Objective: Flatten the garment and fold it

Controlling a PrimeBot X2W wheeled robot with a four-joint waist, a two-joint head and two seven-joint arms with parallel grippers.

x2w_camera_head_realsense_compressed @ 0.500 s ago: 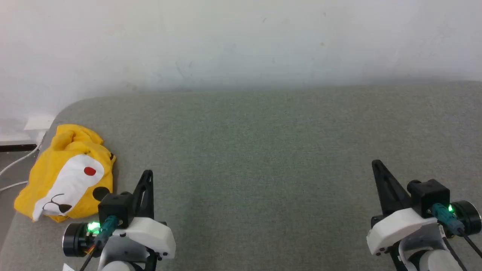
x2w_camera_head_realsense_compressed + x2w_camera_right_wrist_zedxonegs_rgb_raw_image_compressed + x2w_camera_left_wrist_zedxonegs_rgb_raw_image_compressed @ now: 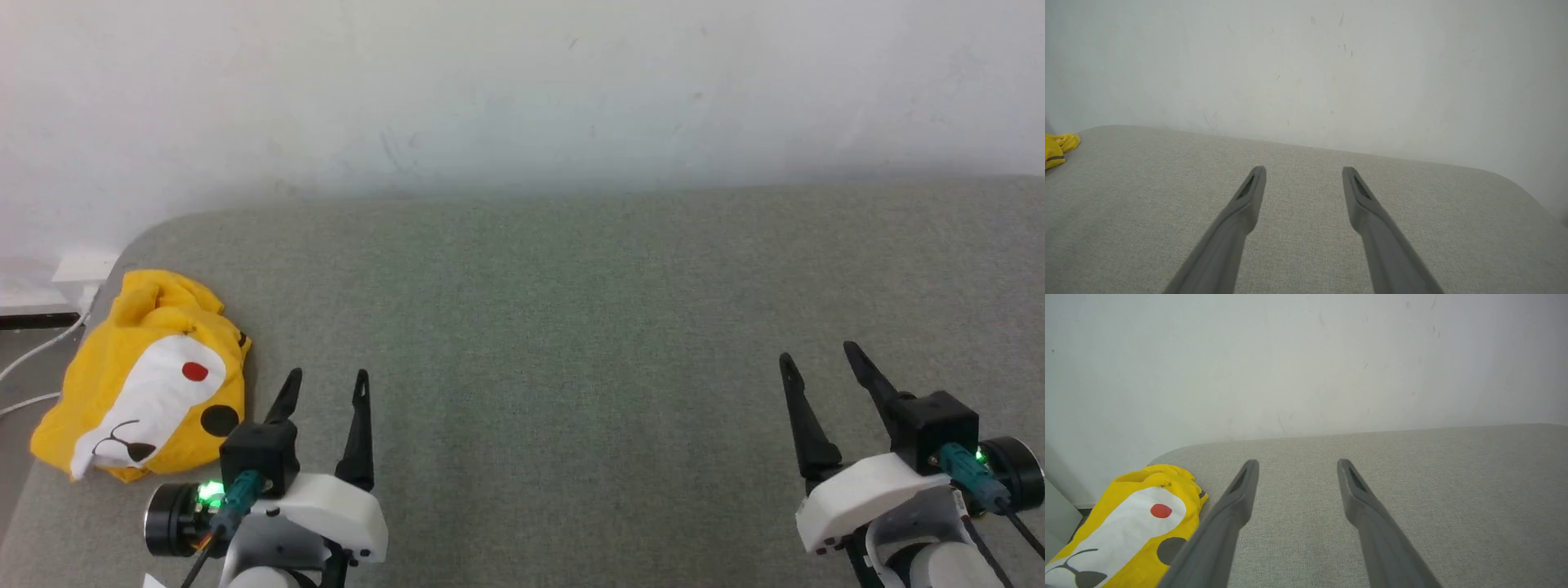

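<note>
Yellow shirt (image 2: pixel 147 384) lies crumpled at the left corner of the worktop (image 2: pixel 571 327), untouched; my left hand (image 2: pixel 327 373) and right hand (image 2: pixel 817 351) have just spread wide, both empty, so flattening hasn't begun.

The left gripper (image 2: pixel 1297 463) hangs above a grey fabric worktop (image 2: pixel 1453 490), its two dark fingers (image 2: pixel 1224 522) spread wide with nothing between them, pointing toward the far edge. A yellow shirt (image 2: pixel 1126 522) lies crumpled by the worktop's rounded far left corner, showing a white patch, a red dot and dark spots. One finger crosses in front of the shirt's edge. A pale, scuffed wall (image 2: pixel 1306 363) rises behind the far edge.
</note>
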